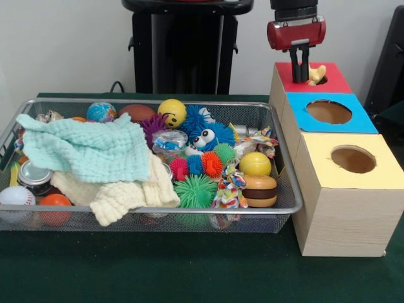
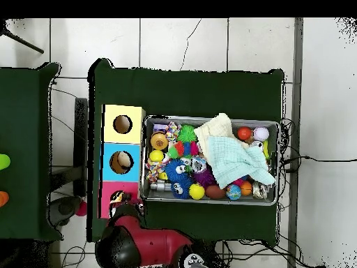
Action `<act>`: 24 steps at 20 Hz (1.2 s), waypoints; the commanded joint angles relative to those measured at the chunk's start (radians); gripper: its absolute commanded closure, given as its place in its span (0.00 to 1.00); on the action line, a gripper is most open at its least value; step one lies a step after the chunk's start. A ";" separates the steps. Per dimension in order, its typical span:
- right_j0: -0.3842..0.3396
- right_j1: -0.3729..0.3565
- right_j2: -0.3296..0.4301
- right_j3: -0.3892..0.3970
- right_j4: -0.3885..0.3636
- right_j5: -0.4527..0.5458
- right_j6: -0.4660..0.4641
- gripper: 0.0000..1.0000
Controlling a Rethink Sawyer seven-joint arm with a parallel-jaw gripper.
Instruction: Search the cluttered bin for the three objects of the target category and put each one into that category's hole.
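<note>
Sawyer's gripper [image 1: 300,71] hangs slightly tilted over the red-topped box [image 1: 331,82], the farthest of three wooden boxes standing in a row beside the wire bin [image 1: 287,183]. Its two dark fingers [image 1: 295,66] stand close together, narrow, their tips right at the near edge of the red hole. A small tan object [image 1: 316,74] lies at the hole's rim just beside the fingertips; whether the fingers touch or pinch it cannot be told from the front view. The blue-topped box [image 1: 360,123] and the yellow-topped box [image 1: 385,167] follow in the row, each with an open round hole. The bin holds a mint green cloth [image 1: 88,148] draped over a cream cloth [image 1: 126,192], with a yellow smiley ball [image 1: 172,112], a globe ball [image 1: 101,112], a blue furry toy with big eyes [image 1: 205,134], a green spiky ball [image 1: 194,191], a plain yellow ball [image 1: 255,163], a toy burger [image 1: 259,190], a baseball [image 1: 16,196] and an orange ball [image 1: 55,201] around them.

From overhead, the red and black arm [image 2: 150,246] reaches up from the bottom edge to the red-topped box [image 2: 109,202], and its gripper [image 2: 124,202] covers most of that hole, so its fingers and the tan object cannot be made out. The blue-topped box [image 2: 108,162] shows something pale inside its hole, and the yellow-topped box [image 2: 109,124] sits beyond it. The bin [image 2: 213,118] lies just beside all three boxes on the dark green tablecloth [image 2: 188,87], with the mint cloth [image 2: 237,159] over its right half.
</note>
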 commanded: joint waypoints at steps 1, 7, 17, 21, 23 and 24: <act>0.007 0.176 -0.052 -0.141 0.000 -0.104 0.193 1.00; 0.157 0.158 -0.231 -0.193 0.028 -0.187 0.074 1.00; 0.253 0.171 -0.356 -0.249 0.004 -0.280 0.034 1.00; 0.266 0.171 -0.374 -0.261 -0.011 -0.271 0.044 1.00; 0.273 0.168 -0.384 -0.268 -0.019 -0.264 0.044 1.00; 0.282 0.167 -0.394 -0.272 -0.019 -0.263 0.039 1.00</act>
